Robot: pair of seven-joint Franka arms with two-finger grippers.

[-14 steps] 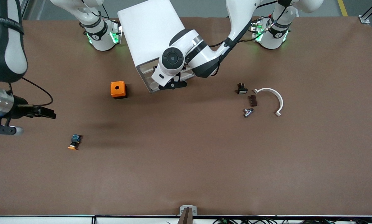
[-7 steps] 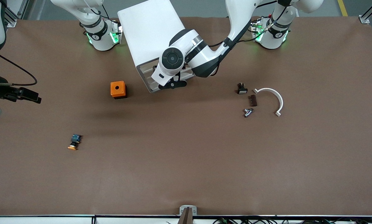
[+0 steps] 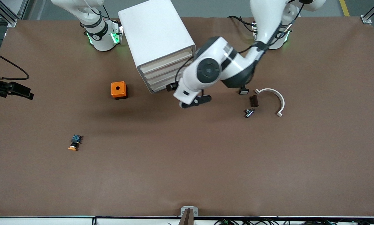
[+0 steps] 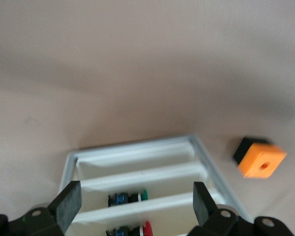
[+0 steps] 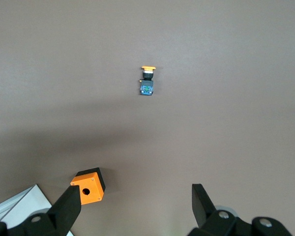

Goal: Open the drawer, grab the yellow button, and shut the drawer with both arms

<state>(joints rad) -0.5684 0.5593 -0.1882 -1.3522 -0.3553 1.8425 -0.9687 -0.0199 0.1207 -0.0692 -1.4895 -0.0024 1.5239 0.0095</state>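
The white cabinet stands between the arms' bases. Its uppermost drawer sits flush with the three lower ones. The button, with orange cap and blue rear, lies on the table nearer the camera, toward the right arm's end; it also shows in the right wrist view. My left gripper is open and empty just in front of the cabinet's lowest drawers; in its wrist view the cabinet front lies between its fingers. My right gripper is open and empty, high over the right arm's end of the table.
An orange cube box with a round hole stands beside the cabinet. A small black part with a white face, a brown piece, a metal part and a white curved piece lie toward the left arm's end.
My left arm has drawn back from the cabinet front toward its own end of the table, uncovering the drawer fronts. My right gripper has risen and moved away from the button.
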